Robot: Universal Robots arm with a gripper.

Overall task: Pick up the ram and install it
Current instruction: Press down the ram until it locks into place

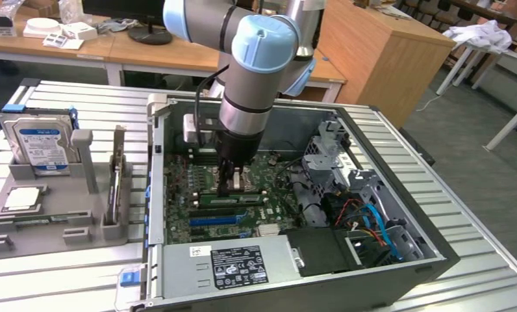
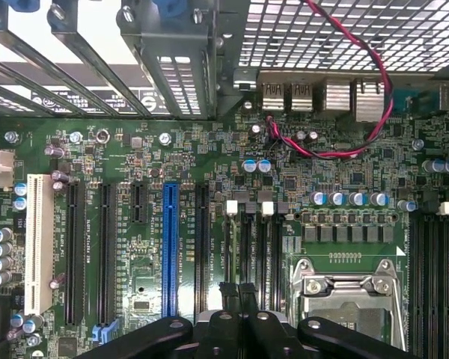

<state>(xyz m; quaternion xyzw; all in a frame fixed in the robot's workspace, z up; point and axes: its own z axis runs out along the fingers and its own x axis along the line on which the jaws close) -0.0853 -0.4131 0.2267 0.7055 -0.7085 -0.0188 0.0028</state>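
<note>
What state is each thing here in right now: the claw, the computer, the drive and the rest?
Case, lying on its side, open.
Gripper, shut, low inside the case.
Hard drive, standing upright.
Processor chip, lying flat.
Blue slot, empty.
Processor socket, cover down.
</note>
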